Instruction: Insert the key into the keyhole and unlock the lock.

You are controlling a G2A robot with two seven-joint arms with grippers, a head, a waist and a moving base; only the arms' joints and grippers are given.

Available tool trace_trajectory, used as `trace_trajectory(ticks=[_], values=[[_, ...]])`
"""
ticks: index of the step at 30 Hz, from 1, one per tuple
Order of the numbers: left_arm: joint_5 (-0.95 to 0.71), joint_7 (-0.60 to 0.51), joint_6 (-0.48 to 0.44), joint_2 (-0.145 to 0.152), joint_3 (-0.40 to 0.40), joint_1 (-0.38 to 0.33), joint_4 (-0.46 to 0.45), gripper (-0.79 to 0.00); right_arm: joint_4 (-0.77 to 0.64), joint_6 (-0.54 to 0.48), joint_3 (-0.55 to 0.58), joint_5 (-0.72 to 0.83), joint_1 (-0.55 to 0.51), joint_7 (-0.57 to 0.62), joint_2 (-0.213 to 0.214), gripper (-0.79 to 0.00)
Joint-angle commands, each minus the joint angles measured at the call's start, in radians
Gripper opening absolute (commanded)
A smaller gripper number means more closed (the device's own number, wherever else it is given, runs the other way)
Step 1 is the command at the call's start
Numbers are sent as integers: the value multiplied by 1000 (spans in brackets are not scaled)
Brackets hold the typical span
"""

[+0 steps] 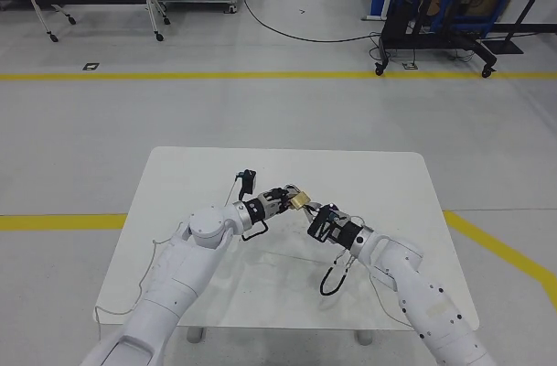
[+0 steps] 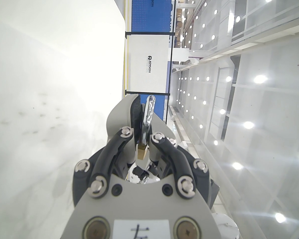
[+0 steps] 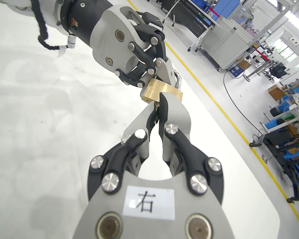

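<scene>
1. Left tool (image 3: 155,79) is clenched on the brass lock (image 3: 162,93), held above the counter (image 1: 196,174).
2. Right tool (image 3: 160,105) is clamped on the key (image 3: 156,104), mostly hidden, at the lock's underside.
3. We judge the lock heavy, rigid and slick, so grip its flat faces. The key is thin and stiff, so pinch its head.
</scene>
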Motion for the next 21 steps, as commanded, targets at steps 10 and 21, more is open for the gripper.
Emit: trace_trajectory(ticks=[10, 21], values=[[-2, 4, -14, 0, -2, 2, 0, -785, 64, -140, 56, 184, 14, -63, 10, -785], [23, 15, -8, 1, 2, -1, 1, -785, 85, -127, 73, 171, 17, -42, 18, -397]])
